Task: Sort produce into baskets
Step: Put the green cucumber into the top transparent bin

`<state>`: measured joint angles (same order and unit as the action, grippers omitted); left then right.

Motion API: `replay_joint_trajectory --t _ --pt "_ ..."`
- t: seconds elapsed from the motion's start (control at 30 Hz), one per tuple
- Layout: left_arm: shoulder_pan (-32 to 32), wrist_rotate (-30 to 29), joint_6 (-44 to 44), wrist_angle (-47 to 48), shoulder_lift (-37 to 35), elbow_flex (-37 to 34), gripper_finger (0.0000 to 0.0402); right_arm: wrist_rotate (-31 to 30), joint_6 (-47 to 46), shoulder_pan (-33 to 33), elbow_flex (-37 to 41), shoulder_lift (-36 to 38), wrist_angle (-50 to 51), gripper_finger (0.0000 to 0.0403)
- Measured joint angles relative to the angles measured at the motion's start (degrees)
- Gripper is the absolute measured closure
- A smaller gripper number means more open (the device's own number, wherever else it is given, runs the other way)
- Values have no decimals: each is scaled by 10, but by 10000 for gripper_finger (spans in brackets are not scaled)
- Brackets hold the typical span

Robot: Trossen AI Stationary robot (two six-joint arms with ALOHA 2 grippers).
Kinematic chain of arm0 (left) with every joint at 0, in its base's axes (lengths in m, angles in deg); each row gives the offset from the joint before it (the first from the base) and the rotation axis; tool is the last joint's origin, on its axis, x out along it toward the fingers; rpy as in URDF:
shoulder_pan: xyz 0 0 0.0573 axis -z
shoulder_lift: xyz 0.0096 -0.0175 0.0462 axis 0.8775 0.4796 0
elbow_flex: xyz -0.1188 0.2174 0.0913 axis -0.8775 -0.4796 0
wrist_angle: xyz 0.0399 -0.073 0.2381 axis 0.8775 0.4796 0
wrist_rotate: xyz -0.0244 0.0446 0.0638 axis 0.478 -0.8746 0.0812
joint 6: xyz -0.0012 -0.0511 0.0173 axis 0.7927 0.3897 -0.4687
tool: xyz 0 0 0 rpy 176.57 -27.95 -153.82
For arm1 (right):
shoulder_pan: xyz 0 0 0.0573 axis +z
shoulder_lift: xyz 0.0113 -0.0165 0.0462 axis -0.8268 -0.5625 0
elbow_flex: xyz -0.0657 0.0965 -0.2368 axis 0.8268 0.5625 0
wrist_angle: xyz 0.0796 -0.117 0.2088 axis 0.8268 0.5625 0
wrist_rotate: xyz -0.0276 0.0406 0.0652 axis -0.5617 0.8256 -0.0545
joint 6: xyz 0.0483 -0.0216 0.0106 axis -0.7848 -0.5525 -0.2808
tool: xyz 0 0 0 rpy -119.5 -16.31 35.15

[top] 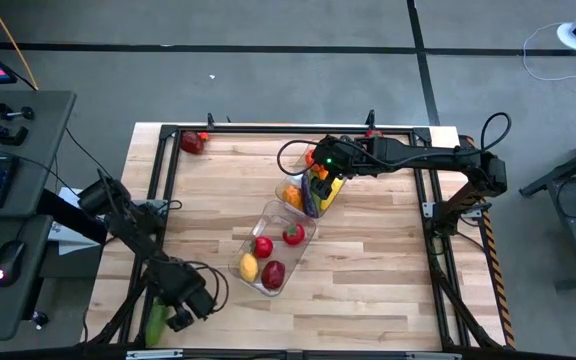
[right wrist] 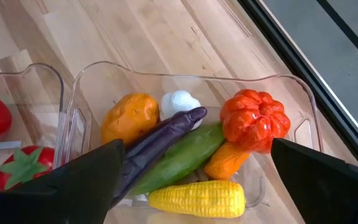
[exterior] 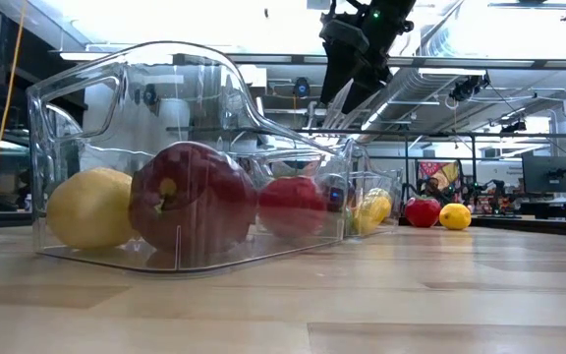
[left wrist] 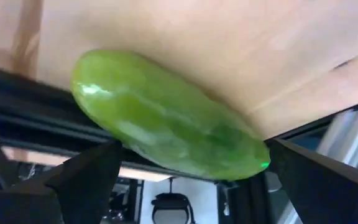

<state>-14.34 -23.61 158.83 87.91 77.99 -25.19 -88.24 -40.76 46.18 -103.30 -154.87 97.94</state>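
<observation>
**Ana:** Wooden tabletop (top: 368, 260) in a black frame, grey floor all round. Where does the sorting stand?

**Ben:** Two clear bins sit end to end near the middle. The fruit bin (top: 273, 250) holds a lemon (top: 249, 266), an apple and two tomatoes (top: 293, 235). The vegetable bin (right wrist: 303, 112) holds an eggplant (right wrist: 160, 146), a cucumber, corn (right wrist: 197, 198), an orange pumpkin (right wrist: 255, 119), something white like garlic (right wrist: 179, 102) and a yellow-orange piece.

**Ana:** And the arms?

**Ben:** The right pincer (top: 325, 170) hangs over the vegetable bin, fingers spread wide, holding nothing. The left pincer (top: 178, 320) is at the near left edge of the tabletop, also wide and empty, with a loose green cucumber (left wrist: 166, 124) lying between its fingers at the very edge.

**Ana:** How would that cucumber handle?

**Ben:** It looks like glossy moulded plastic, so I'd guess light, stiff and slippery. It's long with rounded ends; I'd take it across the thick middle, where the sides run nearly parallel, not near a tapering tip where it could squirt out. Being at the edge, a nudge might roll it off.

**Ana:** Anything else left out?

**Ben:** A red piece (top: 192, 143) lies at the far left corner, well apart from both bins. The low view shows a red fruit and a lemon (exterior: 454, 216) together in the distance, though I can't place that lemon from above.
</observation>
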Motion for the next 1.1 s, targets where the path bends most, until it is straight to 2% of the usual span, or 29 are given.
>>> replay_joint_trajectory --t 0.37,0.57,0.73,0.93,1.03,1.1 --pt "-44 -36 -26 -6 0 0 5 0 0 0 0 0 0 4" --pt "-22 -32 -21 -5 0 -1 5 0 0 0 0 0 0 4" --pt "-5 -29 27 -9 0 -26 5 0 0 0 0 0 0 4" --pt "0 -13 33 -39 0 -45 6 0 0 0 0 0 0 4" --pt "0 -15 33 -53 0 -45 16 0 0 0 0 0 0 4" --pt "0 -14 33 -58 0 -45 37 0 0 0 0 0 2 4"
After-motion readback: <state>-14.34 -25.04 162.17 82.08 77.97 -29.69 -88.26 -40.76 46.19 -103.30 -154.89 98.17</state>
